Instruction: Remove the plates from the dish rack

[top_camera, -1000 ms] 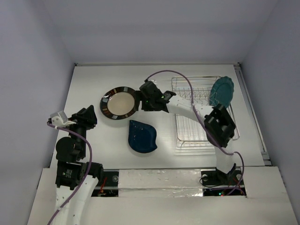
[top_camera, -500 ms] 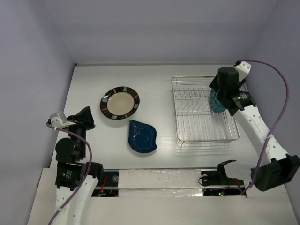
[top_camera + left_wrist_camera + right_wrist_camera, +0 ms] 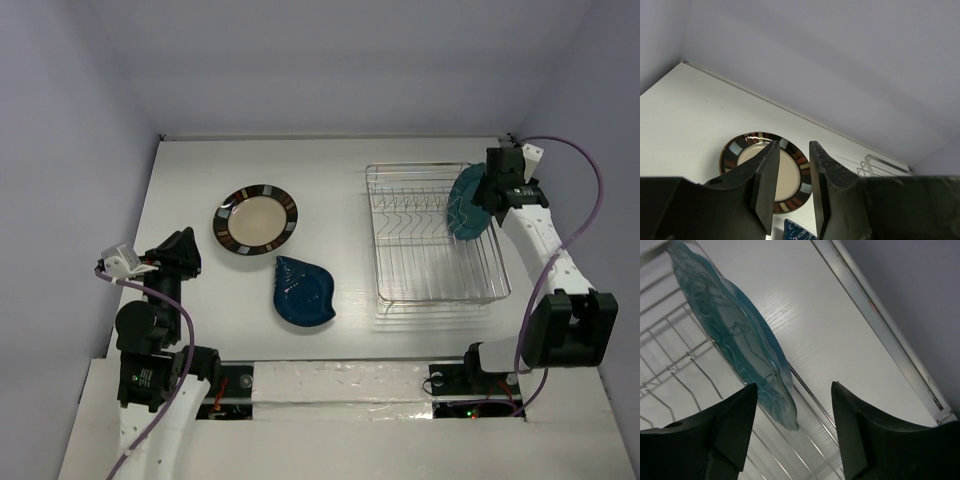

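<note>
Judging by how things lie, the unloading looks nearly finished, with one plate left to lift. The left gripper (image 3: 793,145) hangs over the table's (image 3: 200,170) near-left part, jaws narrowly parted on nothing. A dark-rimmed plate (image 3: 255,218) lies flat left of the table's middle, and the dark blue leaf-shaped plate (image 3: 303,291) lies just beside it, nearer the front edge. The dish rack (image 3: 400,270) on the right half holds only a teal plate (image 3: 468,205), leaning on edge at its far-right corner. The right gripper (image 3: 792,387) is spread wide with that plate's rim between its fingers, unclamped.
</note>
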{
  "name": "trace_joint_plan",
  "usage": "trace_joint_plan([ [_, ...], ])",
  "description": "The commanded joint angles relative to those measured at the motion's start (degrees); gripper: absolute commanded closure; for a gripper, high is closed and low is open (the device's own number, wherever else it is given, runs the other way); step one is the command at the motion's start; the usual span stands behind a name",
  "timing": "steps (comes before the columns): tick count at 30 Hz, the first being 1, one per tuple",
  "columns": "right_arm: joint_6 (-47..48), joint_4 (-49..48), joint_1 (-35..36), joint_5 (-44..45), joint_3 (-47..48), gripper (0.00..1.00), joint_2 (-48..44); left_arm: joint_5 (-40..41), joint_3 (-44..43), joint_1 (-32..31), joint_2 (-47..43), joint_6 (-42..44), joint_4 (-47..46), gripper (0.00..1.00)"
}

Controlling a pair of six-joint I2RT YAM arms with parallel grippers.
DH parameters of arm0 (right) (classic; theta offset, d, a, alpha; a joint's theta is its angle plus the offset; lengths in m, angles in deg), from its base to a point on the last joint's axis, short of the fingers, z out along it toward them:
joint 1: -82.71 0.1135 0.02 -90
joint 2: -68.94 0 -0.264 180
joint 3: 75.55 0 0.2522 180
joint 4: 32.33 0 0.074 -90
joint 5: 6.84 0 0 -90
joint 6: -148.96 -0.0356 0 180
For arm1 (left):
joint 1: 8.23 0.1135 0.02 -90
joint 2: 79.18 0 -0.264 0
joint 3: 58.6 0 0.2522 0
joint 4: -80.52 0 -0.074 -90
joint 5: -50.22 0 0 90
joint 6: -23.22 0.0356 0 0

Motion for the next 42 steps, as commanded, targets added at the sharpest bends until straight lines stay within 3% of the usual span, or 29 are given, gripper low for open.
trace_joint_plan([
  [1, 5.6, -1.4, -0.8, -1.6, 2.2, 0.35, 2.5, -0.2, 0.4, 0.3, -0.7, 0.4, -2.3, 0.73],
  [6, 7.0, -3.7, -1.4, -3.7, 3.5, 0.49, 6.0, -0.2, 0.5, 0.3, -0.4, 0.5, -2.3, 0.72],
  [13, 7.8, -3.5, -1.4, -2.7, 5.1, 0.91, 7.7, -0.2, 0.7, 0.9, 0.0, 0.4, -2.7, 0.71],
  [16, 7.9, -2.1, -1.4, -2.7, 6.7, 1.0, 6.6, -0.2, 0.8, 1.4, 0.2, 0.3, -3.0, 0.71],
  [24, 9.8, 3.2, -0.3, -1.8, 13.2, 1.0, 2.7, -0.2, 0.8, 2.0, 0.4, 0.3, -3.1, 0.69],
  [34, 7.8, 7.2, 1.6, -8.4, 25.5, 1.0, -3.7, -0.2, 0.9, 2.0, 0.6, 0.3, -3.1, 0.63],
  [38, 1.4, 5.2, 6.5, -15.1, 27.5, 1.0, -6.7, -0.2, 0.9, 2.0, 0.7, 0.2, -3.1, 0.6],
  [42, -6.8, -2.0, 19.6, -18.4, 22.0, 1.0, -7.2, -0.2, 0.9, 2.0, 1.5, 0.1, -3.3, 0.49],
])
